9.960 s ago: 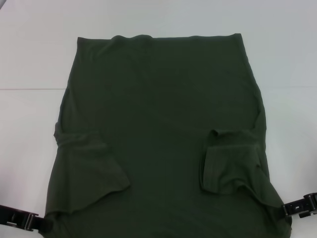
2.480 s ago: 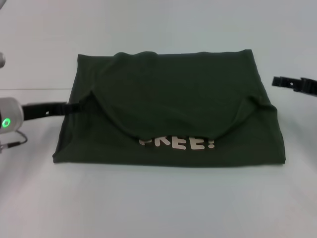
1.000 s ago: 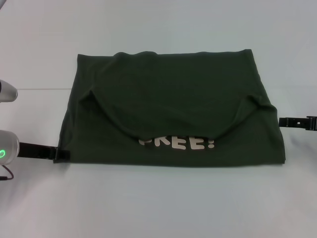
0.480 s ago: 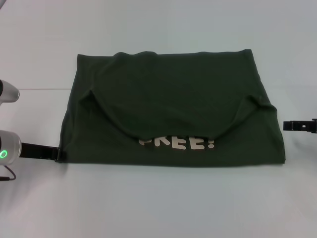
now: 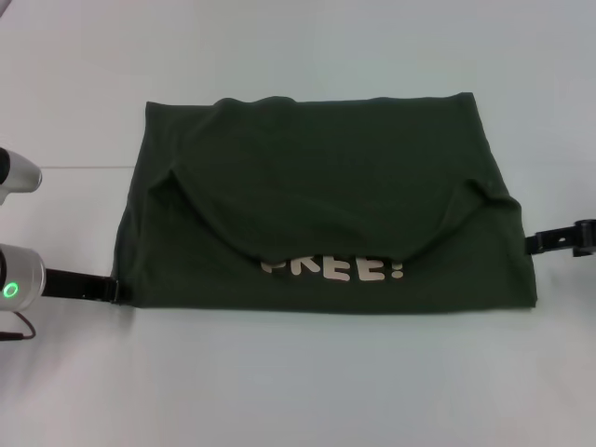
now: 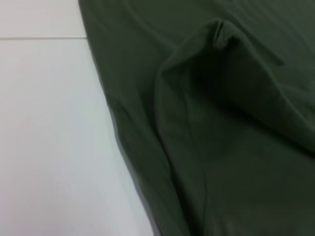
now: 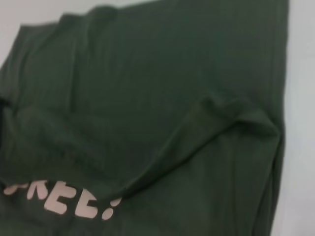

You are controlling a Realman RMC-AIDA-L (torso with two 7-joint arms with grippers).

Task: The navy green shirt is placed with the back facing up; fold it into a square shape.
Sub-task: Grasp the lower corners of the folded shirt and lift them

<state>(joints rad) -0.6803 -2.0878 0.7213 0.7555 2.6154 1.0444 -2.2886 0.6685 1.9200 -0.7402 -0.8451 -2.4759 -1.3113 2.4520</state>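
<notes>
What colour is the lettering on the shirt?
Cream lettering on the navy green shirt; clearest in the head view.

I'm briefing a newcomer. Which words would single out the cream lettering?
On the white table lies the navy green shirt, folded. Near its front edge, under a drooping flap, sits the cream lettering, the only pale mark on the dark cloth.

The place looked like a robot test bench in a lab rather than a home. A plain white table (image 5: 298, 391) filled every view, with only a thin seam line (image 5: 65, 167) crossing its top beyond the left gripper (image 5: 114, 291). That black gripper reached in from a grey arm housing with a lit green indicator lamp (image 5: 10, 291) just behind it.
</notes>
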